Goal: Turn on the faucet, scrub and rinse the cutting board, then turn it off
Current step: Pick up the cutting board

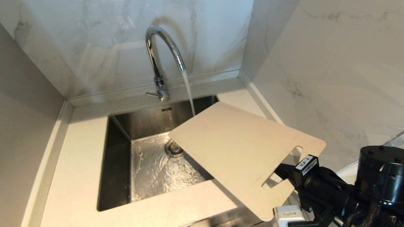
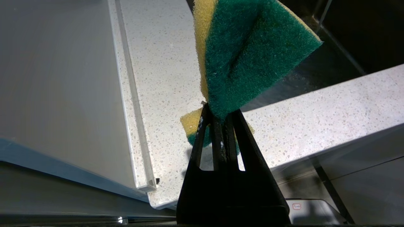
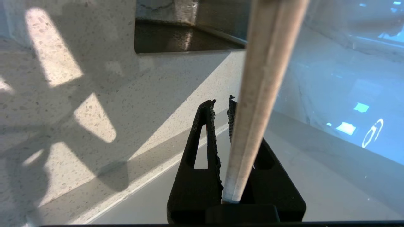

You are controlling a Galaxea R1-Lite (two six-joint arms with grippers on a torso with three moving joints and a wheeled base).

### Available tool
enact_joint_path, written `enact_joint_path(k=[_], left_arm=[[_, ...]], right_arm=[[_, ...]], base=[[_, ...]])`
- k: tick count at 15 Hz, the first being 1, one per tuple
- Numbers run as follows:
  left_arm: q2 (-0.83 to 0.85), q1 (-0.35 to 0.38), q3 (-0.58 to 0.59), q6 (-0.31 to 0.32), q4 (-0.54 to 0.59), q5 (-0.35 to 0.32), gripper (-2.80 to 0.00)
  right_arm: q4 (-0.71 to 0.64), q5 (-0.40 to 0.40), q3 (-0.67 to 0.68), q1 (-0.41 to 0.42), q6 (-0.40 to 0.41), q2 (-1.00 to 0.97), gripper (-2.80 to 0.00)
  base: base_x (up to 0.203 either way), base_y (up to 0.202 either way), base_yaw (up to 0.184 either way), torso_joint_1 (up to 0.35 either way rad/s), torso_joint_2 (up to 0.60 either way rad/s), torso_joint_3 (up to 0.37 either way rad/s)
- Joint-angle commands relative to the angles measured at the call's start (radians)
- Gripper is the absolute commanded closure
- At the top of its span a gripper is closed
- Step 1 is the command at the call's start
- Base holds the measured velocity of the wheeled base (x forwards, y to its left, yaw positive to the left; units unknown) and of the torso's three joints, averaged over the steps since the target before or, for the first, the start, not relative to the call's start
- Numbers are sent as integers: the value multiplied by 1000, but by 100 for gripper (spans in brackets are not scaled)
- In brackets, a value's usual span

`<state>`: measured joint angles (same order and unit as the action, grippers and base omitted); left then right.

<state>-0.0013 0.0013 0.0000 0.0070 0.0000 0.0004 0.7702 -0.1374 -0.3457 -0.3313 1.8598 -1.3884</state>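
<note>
The chrome faucet (image 1: 157, 60) stands behind the sink (image 1: 118, 148), and water (image 1: 188, 91) runs from its spout; its small lever (image 1: 153, 94) points left. Tilted over the sink's right side is the cream cutting board (image 1: 233, 148), its far corner close to the stream. My right gripper (image 1: 285, 173) holds it from the near right by the slot-handle end. In the right wrist view the board (image 3: 268, 72) shows edge-on with that gripper (image 3: 221, 104) shut on it. My left gripper (image 2: 221, 110), outside the head view, is shut on a yellow-and-green sponge (image 2: 252, 53) above the counter.
Marble walls close in behind and to the right of the speckled counter (image 1: 79, 176). The sink floor is wet around the drain (image 1: 173, 148). A small white device (image 1: 288, 216) sits at the near edge beside my right arm.
</note>
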Motion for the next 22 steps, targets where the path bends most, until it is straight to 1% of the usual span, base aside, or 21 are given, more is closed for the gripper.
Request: enact_joint_path(k=[1,3,5,6,8,10,12,14,16,19,22], left_arm=[[1,0,2,1,0,0,0],[1,0,2,1,0,1,0],[1,0,2,1,0,1,0],[1,0,2,1,0,0,0],[1,0,2,1,0,1,0],[1,0,2,-1,0,1,0],[1,0,2,-1,0,1,0],[1,0,2,-1,0,1,0],[1,0,2,-1,0,1,0],[1,0,2,-1,0,1,0],[1,0,2,-1,0,1,0]], right_arm=[[0,-2,-1,-2,10,9,0],[-24,-21,4,-5,11,9,0],[-84,-78,-22,-6,20,10,0],[-109,-94,-37,-5,48,11,0],[-181,-121,-58,-5,73,12,0],[-270,-156,-102,-5,135,10,0],[-331,-190,-153,-4,195,7,0],[-396,-196,-198,-3,269,6,0],[-459,-198,-254,-1,361,4,0],[-584,-197,-336,0,478,7,0],[-600,-191,-343,0,535,5,0]], base=[[0,0,0,0,0,0],[0,0,0,0,0,0],[0,0,0,0,0,0],[0,0,0,0,0,0],[0,0,0,0,0,0],[0,0,0,0,0,0],[0,0,0,0,0,0],[0,0,0,0,0,0],[0,0,0,0,0,0],[0,0,0,0,0,0],[0,0,0,0,0,0]])
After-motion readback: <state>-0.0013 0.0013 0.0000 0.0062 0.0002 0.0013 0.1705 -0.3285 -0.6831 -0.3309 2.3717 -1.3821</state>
